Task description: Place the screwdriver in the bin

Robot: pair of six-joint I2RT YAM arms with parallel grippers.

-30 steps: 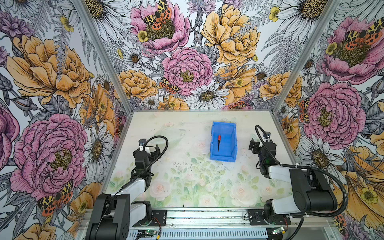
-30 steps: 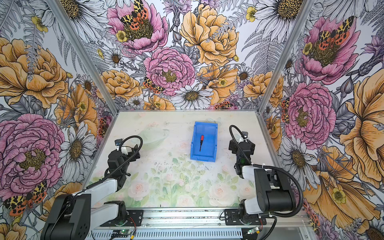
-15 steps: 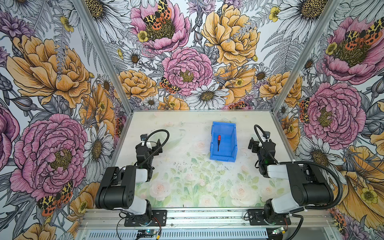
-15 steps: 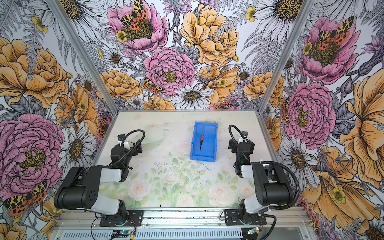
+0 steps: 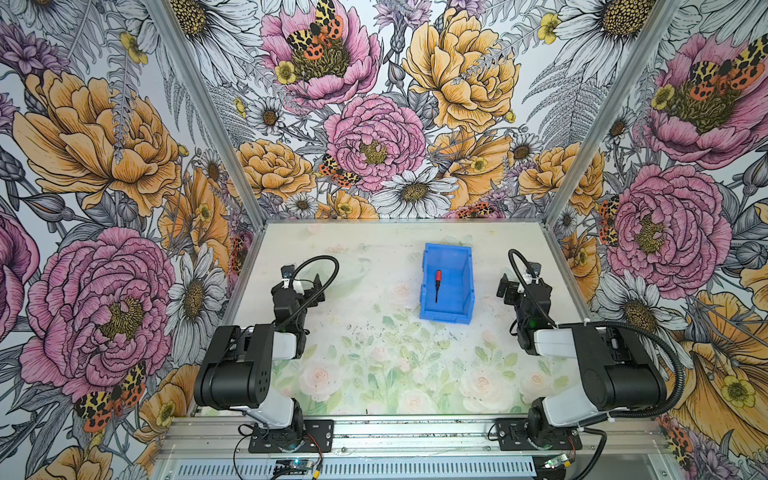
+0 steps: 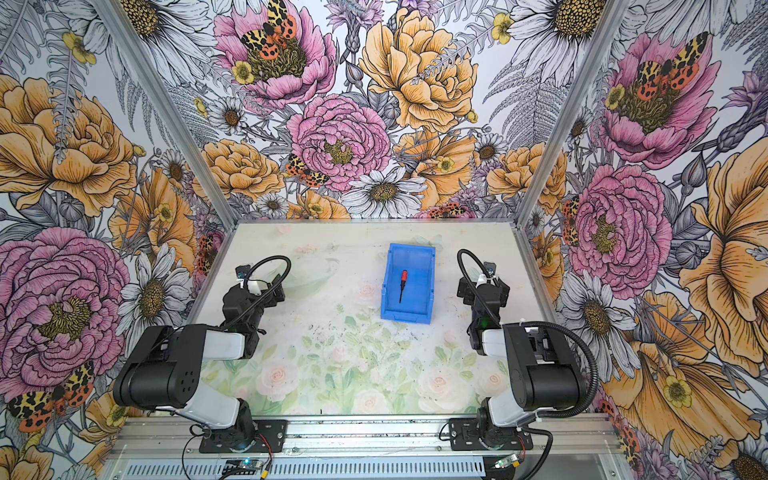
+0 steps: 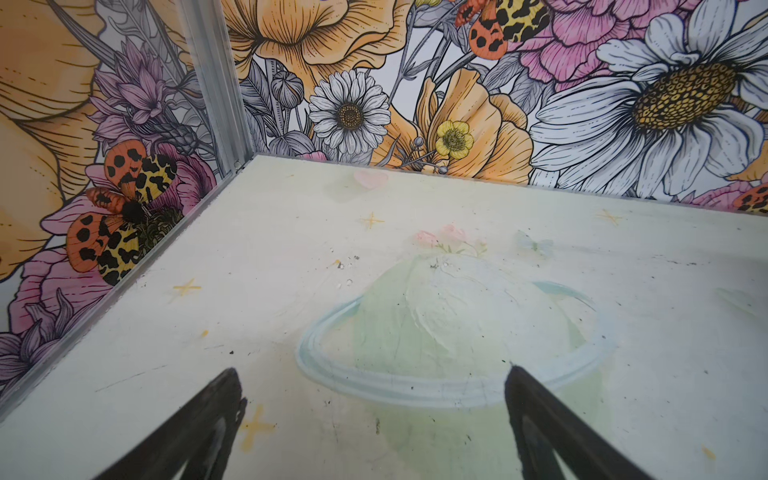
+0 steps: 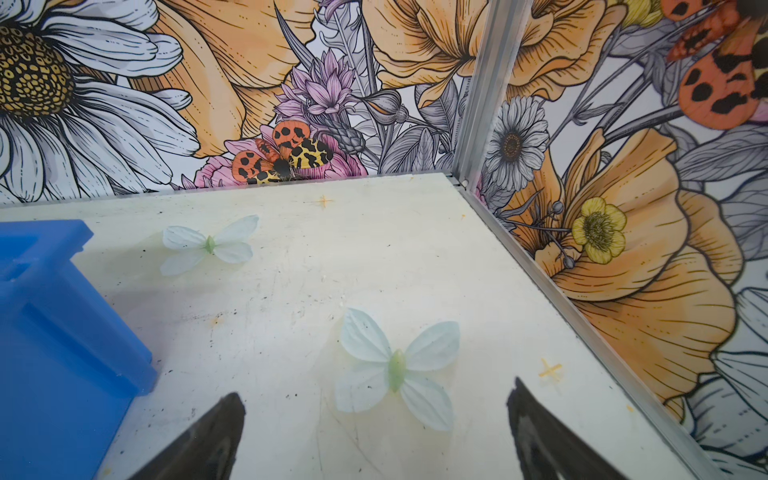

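- We see the small screwdriver with a red-orange handle and a slim dark shaft [image 5: 438,284] lying flat on the floor of the bright blue rectangular plastic bin [image 5: 468,286]. Nothing is touching it.
- Both top views show the screwdriver [image 6: 402,290] inside the bin [image 6: 407,317]. Its handle points toward the far wall and its tip toward the bin's lower front edge.
- The bin stands on the pale, flower-printed counter [image 5: 374,357] between the two pairs of fingers. It is nearer the right pair and well apart from the left pair.
- Our left fingers [image 7: 199,428] are spread wide and hold nothing. Bare counter [image 7: 270,249] shows between them, and a faded ringed-planet print [image 7: 449,332] lies just ahead of their tips.
- Our right fingers [image 8: 208,440] are also spread wide and empty. A pale green butterfly print [image 8: 395,370] lies on the counter [image 8: 332,266] between and just ahead of their tips.
- In the right wrist view an outer corner of the bin [image 8: 54,353] stands beside the right fingers, on their inner side and not touching them.
- Both black-and-white arms, left [image 5: 249,365] and right [image 5: 615,365], are folded low, with their fingers close above the counter.
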